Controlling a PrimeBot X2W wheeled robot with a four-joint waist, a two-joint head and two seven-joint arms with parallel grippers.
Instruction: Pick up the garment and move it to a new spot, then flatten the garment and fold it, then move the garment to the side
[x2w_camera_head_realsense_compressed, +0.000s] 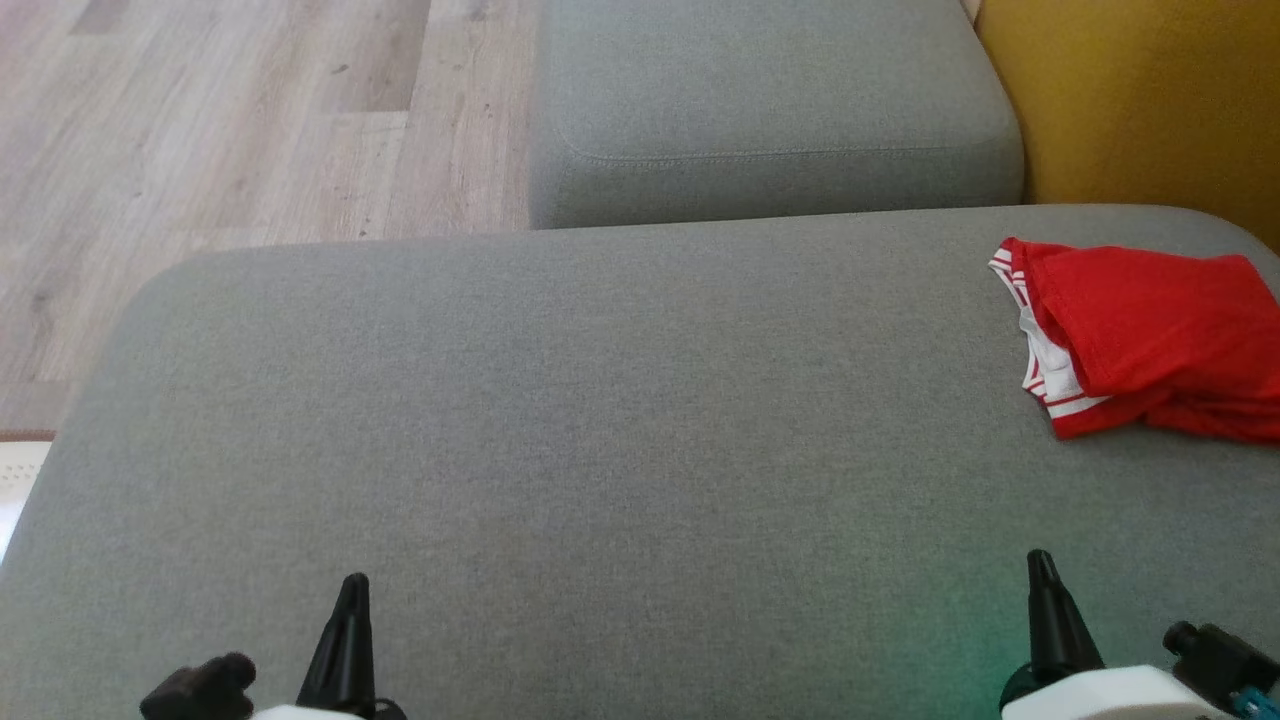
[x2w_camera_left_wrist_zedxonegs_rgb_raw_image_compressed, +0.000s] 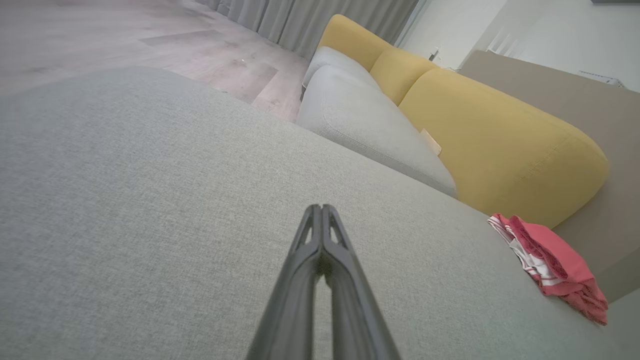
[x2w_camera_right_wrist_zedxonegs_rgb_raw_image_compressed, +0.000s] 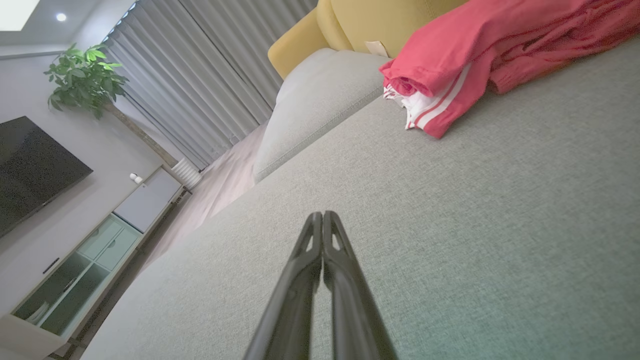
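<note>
While my left hand (x2w_camera_left_wrist_zedxonegs_rgb_raw_image_compressed: 320, 210) and right hand (x2w_camera_right_wrist_zedxonegs_rgb_raw_image_compressed: 322, 216) are sitting closed and empty, the garment (x2w_camera_head_realsense_compressed: 1150, 330) is lying folded at the cushion's (x2w_camera_head_realsense_compressed: 560, 420) right end. I'm judging it light and limp, best pinched at its striped edge (x2w_camera_head_realsense_compressed: 1042, 385).

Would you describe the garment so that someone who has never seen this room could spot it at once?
Start at the large grey cushion before the robot and follow it to its right end, near the yellow backrest. There lies the garment, folded: bright red with white stripes, unlike the plain upholstery around it.
</note>
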